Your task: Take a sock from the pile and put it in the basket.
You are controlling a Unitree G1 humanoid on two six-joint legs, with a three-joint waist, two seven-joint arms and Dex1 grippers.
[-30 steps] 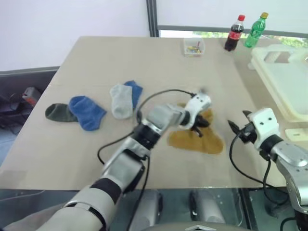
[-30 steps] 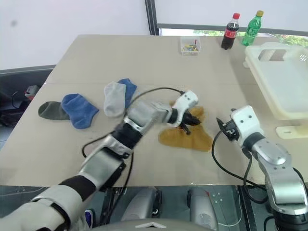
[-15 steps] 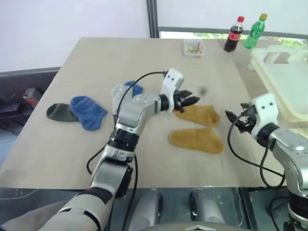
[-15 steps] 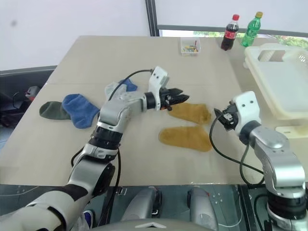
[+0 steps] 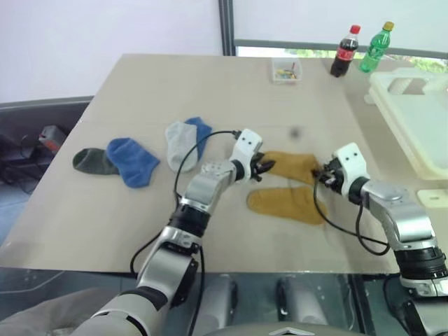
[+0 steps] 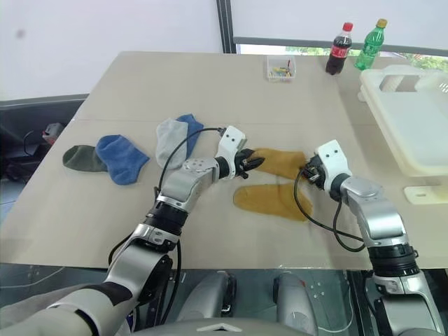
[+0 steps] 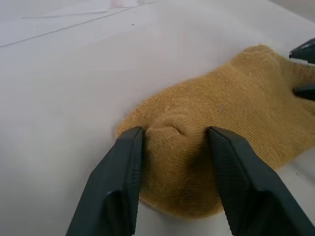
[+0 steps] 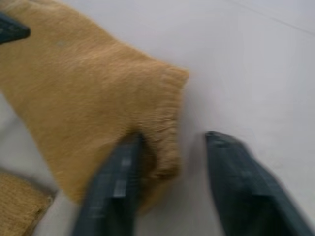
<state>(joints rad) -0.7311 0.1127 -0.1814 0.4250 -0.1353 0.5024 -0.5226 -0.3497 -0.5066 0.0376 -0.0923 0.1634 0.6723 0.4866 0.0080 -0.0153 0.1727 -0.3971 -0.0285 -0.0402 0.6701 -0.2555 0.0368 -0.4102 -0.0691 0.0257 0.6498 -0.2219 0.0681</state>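
Note:
Two mustard socks lie mid-table. My left gripper (image 5: 262, 168) is at the left end of the upper mustard sock (image 5: 290, 165), its fingers (image 7: 129, 147) pinching a raised fold of the fabric. At that sock's right end my right gripper (image 5: 320, 175) stands open, one finger (image 8: 123, 162) on the cuff's corner and the other on bare table. The lower mustard sock (image 5: 287, 204) lies flat, untouched. The rest of the pile sits to the left: a grey sock (image 5: 178, 143), two blue socks (image 5: 133, 161) and a dark green sock (image 5: 91, 161). The cream basket (image 5: 413, 112) stands at the right edge.
A small clear box (image 5: 285, 70), a cola bottle (image 5: 343, 50) and a green bottle (image 5: 375, 47) stand at the table's far side. A flat white piece (image 5: 434, 198) lies near the right edge below the basket. Black cables hang off both wrists.
The left gripper has moved across to the upper mustard sock's left end and is wider open than before. The right gripper has moved in to the sock's right end and its fingers have drawn closer together.

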